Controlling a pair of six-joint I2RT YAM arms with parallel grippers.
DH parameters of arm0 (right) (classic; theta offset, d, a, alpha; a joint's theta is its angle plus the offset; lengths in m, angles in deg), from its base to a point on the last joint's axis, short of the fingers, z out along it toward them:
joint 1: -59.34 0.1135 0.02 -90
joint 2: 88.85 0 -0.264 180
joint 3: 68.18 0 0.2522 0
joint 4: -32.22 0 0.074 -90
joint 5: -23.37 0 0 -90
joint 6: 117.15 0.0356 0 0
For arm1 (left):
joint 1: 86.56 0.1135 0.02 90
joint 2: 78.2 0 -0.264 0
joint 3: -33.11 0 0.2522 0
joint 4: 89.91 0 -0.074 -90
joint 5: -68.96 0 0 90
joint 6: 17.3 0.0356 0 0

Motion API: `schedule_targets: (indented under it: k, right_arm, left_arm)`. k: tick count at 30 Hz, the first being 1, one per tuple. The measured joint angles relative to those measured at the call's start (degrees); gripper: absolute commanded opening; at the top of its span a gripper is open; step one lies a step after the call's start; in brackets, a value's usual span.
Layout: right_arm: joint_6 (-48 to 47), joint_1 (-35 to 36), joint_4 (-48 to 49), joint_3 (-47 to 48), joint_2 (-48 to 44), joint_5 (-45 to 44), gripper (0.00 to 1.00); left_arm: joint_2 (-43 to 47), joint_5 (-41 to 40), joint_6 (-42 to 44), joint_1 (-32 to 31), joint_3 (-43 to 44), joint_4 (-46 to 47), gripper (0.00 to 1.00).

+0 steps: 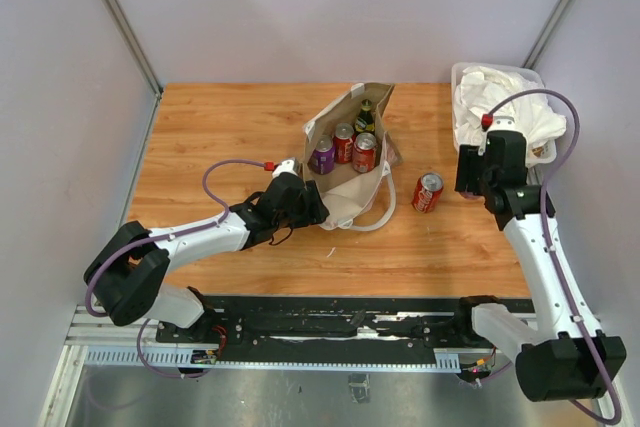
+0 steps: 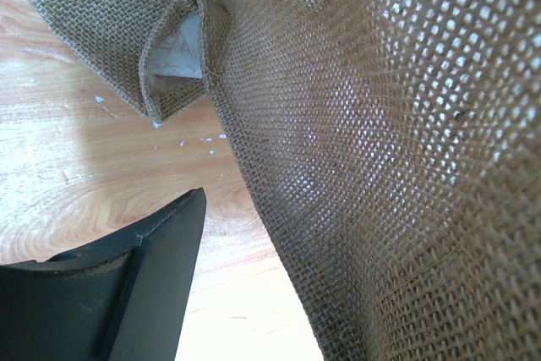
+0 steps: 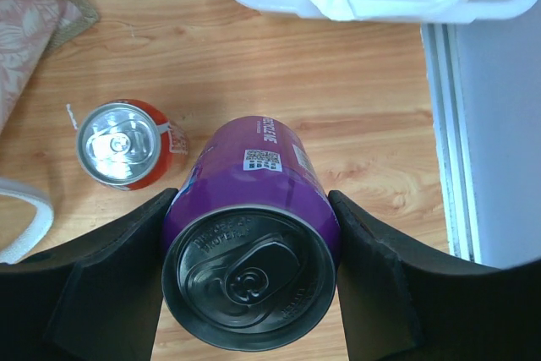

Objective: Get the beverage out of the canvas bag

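Beside bin (image 3: 380,13): right pincer (image 3: 252,205) clamps purple can (image 3: 258,162), hidden overhead | left pincer (image 1: 312,209) state unclear

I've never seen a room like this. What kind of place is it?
Probably a robot testing booth: plain grey walls box in a wooden table, with a left arm and right arm bolted to a metal rail.
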Motion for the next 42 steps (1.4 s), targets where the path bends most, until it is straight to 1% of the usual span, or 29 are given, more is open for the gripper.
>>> schedule_targets:
  k: [8, 11, 13, 14, 22, 28, 30, 31, 32, 33, 34, 35, 36, 42]
  right_arm:
    - [2.0, -5.6, 6.9, -9.7, -0.3, 4.0, 0.01]
    - [2.6, -7.0, 9.2, -11.7, 0.7, 5.2, 0.06]
    - [2.8, -7.2, 10.6, -12.4, 1.6, 5.6, 0.10]
    - [2.8, -7.2, 11.7, -12.8, 1.9, 5.9, 0.11]
    - [3.1, -7.3, 16.7, -13.9, 6.2, 6.3, 0.11]
    - [4.2, -7.4, 16.9, -13.8, 10.3, 6.3, 0.11]
    - [4.5, -7.4, 16.2, -13.8, 11.0, 6.3, 0.13]
    - [4.6, -7.4, 15.9, -13.8, 11.3, 6.3, 0.15]
    - [4.7, -7.4, 15.6, -13.8, 11.5, 6.3, 0.21]
    - [4.9, -7.4, 15.3, -13.8, 11.6, 6.3, 0.31]
    - [5.0, -7.4, 15.1, -13.8, 11.8, 6.2, 0.46]
    - [5.2, -7.4, 14.9, -13.8, 11.9, 6.3, 0.56]
    - [5.3, -7.4, 14.9, -13.8, 12.0, 6.3, 0.62]
    - [5.7, -7.4, 14.8, -13.8, 13.2, 6.2, 0.77]
  left_arm:
    - [0.0, 0.0, 0.3, 0.0, 0.0, 0.0, 0.72]
    - [0.0, 0.0, 0.5, 0.0, 0.0, 0.0, 0.72]
    - [0.0, 0.0, 0.5, 0.0, 0.0, 0.0, 0.72]
    - [0.0, 0.0, 0.5, 0.0, 0.0, 0.0, 0.72]
    - [0.0, 0.1, 0.9, 0.0, 0.0, 0.0, 0.72]
    - [0.0, 0.1, 0.9, 0.0, 0.0, 0.0, 0.72]
    - [0.0, 0.1, 0.9, 0.0, 0.0, 0.0, 0.73]
    - [0.0, 0.1, 0.9, 0.0, 0.0, 0.0, 0.73]
    - [0.0, 0.1, 0.9, 0.0, 0.0, 0.0, 0.73]
    - [0.0, 0.1, 0.9, 0.0, 0.0, 0.0, 0.73]
    - [0.0, 0.1, 0.9, 0.0, 0.0, 0.0, 0.73]
    - [0.0, 0.1, 0.9, 0.0, 0.0, 0.0, 0.74]
    - [0.0, 0.1, 0.9, 0.0, 0.0, 0.0, 0.74]
    - [0.0, 0.1, 1.1, 0.0, 0.0, 0.0, 0.75]
